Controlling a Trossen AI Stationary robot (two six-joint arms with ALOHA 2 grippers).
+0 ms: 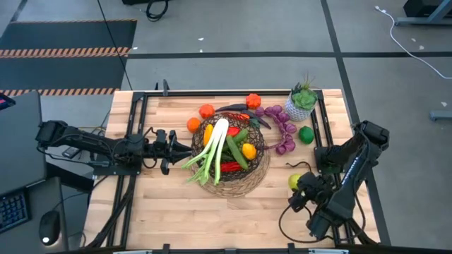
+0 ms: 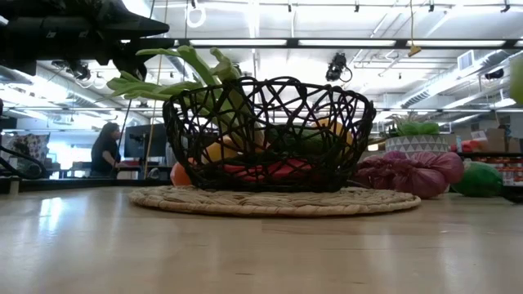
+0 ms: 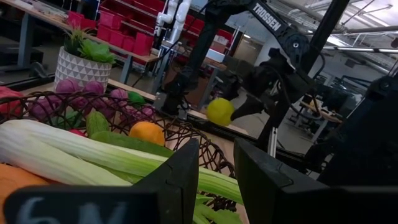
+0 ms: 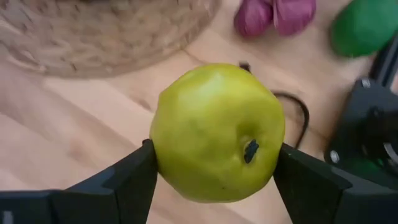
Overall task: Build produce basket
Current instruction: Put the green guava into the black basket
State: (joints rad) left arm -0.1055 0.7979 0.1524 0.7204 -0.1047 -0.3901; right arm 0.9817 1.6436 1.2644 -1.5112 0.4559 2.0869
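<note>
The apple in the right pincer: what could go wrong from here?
1. The right pincer grips the round, smooth apple only at its two sides, so it may slip out and roll off the table.
2. The basket is already crowded; the leek lies across it, so the apple could bounce out.

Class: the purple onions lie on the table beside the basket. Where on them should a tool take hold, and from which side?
Likely from above, across the narrow width of the purple onions. They lie flat in a long curved string between the basket and the potted plant, so side approaches look crowded.
</note>
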